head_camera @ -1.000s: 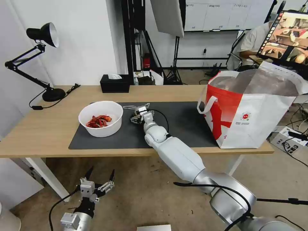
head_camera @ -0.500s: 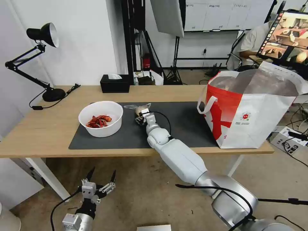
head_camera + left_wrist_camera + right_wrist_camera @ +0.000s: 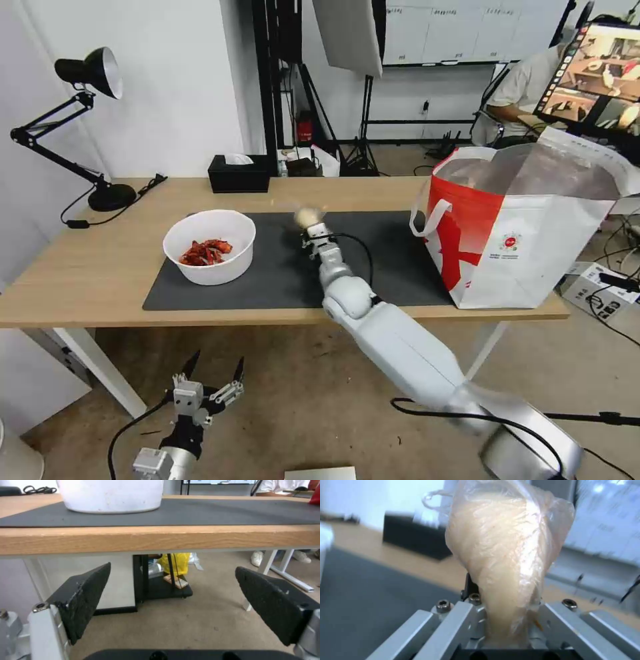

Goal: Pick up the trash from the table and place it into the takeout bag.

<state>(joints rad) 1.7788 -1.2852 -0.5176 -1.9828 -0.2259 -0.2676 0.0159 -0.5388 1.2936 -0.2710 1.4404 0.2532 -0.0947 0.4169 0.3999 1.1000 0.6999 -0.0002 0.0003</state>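
Here the right claw (image 3: 311, 229) is raised above the dark grey mat (image 3: 267, 280), clamped on the clear bag with beige lump (image 3: 308, 215). In the right wrist view the bag (image 3: 506, 555) stands up out of the claw (image 3: 506, 630), its lower end pinched tight between the two metal jaws and its crinkled plastic flaring wider above them. The bag hangs clear of the mat, between the white round bowl (image 3: 209, 246) and the takeout bag (image 3: 527, 227), nearer the bowl.

The bowl sits on the left part of the mat and holds red food scraps (image 3: 205, 252). The takeout bag (white with a red panel, foil-lined, a loop handle drooping on its near side) stands open at the right end of the table (image 3: 80, 280), its base partly on the mat.

The left claw (image 3: 211, 377) hangs low in front of the table, below its edge, with its fingers spread apart and nothing between them. From the left wrist view its black pads (image 3: 85, 597) frame the floor under the table, with the table edge (image 3: 160, 542) and the side of the bowl (image 3: 110, 495) above.

A black desk lamp (image 3: 87, 120) and a black tissue box (image 3: 238, 173) stand along the far side of the table.
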